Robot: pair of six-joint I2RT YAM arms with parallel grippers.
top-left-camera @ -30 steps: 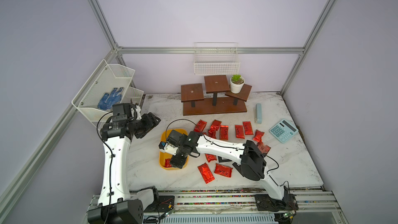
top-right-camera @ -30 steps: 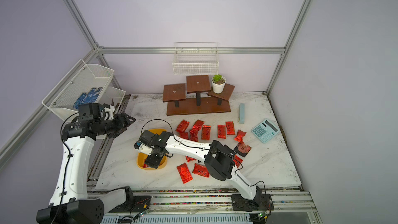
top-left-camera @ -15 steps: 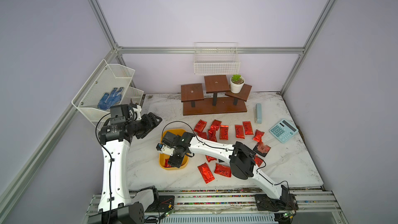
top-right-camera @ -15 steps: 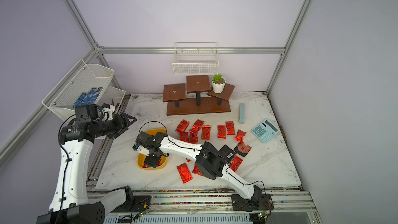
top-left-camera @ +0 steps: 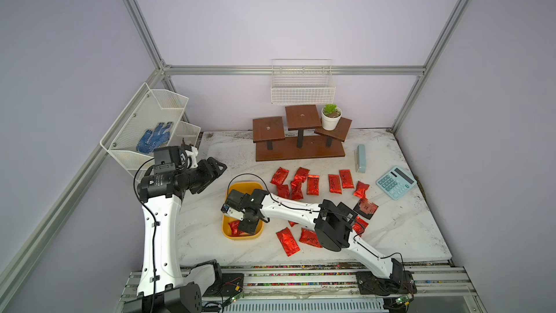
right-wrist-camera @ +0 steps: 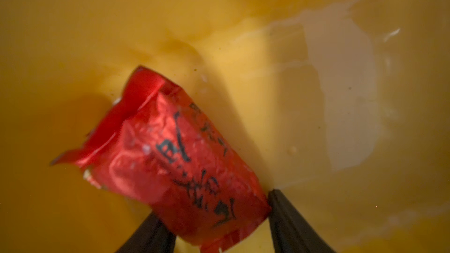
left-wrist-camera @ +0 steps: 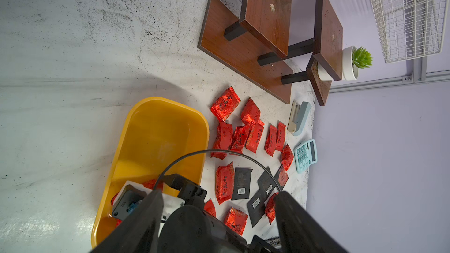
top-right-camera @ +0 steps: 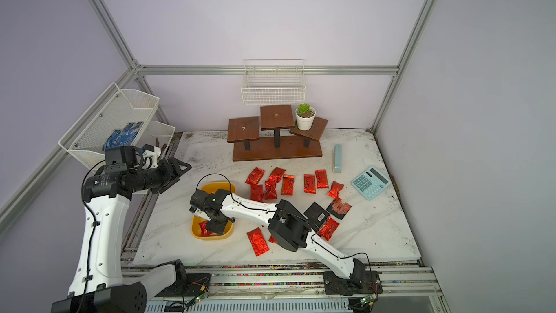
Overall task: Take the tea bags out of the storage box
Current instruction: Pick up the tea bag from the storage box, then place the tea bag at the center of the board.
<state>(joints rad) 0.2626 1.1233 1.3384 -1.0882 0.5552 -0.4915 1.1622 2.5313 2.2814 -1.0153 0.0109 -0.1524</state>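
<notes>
— Now, where do we stand with the right gripper (right-wrist-camera: 214, 205)?
— It sits low in the near end of the storage box (top-left-camera: 240, 189), jaws set either side of one red tea bag (right-wrist-camera: 175, 156), each finger against an edge. Whether we pinch it firmly, we cannot tell.
— And how does the bag lie for us?
— Its long axis runs out from between our fingers (right-wrist-camera: 289, 225), slanting a little, so we close across the short width at the end nearest the gripper. We judge a straight lift over the low wall should serve.
— Could our left gripper (left-wrist-camera: 216, 192) help?
— Hardly. We see its jaws apart and empty, raised over the counter's left edge, well apart from the box; our right arm is the nearer.
— And farther off?
— The box's far half is bare, and beyond it most of the other tea bags (top-left-camera: 313, 185) lie spread across the counter's middle toward its right edge.
</notes>
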